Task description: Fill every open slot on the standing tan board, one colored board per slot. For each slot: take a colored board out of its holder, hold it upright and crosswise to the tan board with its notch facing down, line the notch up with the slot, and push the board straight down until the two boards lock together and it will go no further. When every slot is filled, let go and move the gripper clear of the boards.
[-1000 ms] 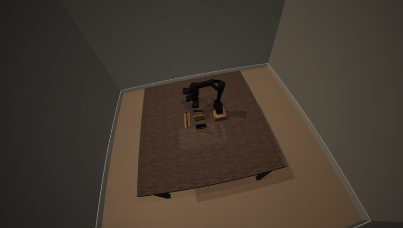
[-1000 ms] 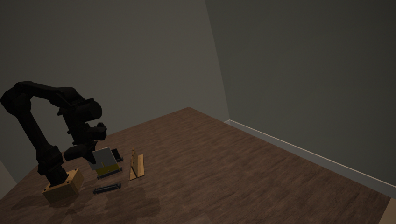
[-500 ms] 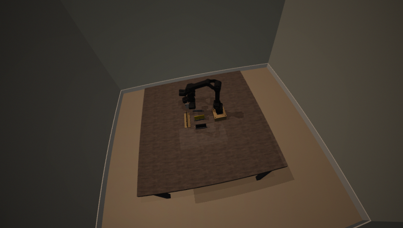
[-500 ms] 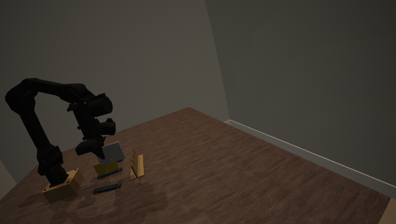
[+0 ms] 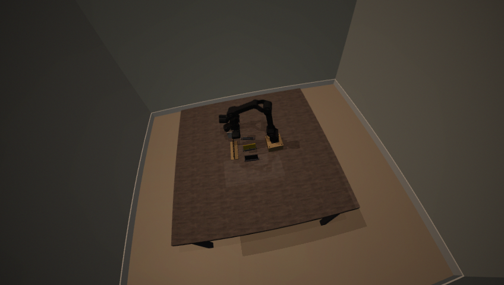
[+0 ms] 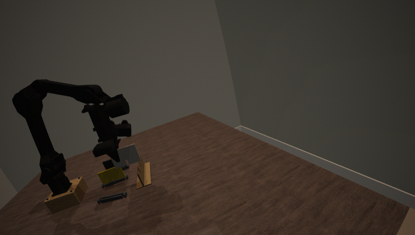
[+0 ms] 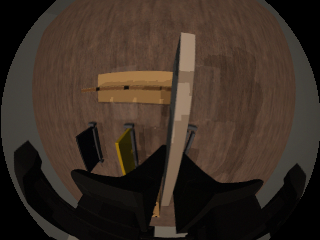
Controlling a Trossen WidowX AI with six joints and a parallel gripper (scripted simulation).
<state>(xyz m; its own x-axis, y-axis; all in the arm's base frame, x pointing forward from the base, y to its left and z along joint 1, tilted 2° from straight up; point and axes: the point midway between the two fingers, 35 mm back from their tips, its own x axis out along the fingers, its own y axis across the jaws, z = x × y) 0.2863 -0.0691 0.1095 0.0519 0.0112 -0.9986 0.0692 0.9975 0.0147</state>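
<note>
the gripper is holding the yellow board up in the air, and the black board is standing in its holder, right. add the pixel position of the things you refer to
Not quite: the board in the gripper (image 6: 118, 159) (image 7: 169, 175) is the white-grey one (image 6: 129, 154) (image 7: 183, 95). The exterior view shows it raised, while the yellow board (image 6: 111, 175) (image 7: 127, 152) stands in its own holder. The black board (image 7: 88, 149) is indeed in its holder.
</note>
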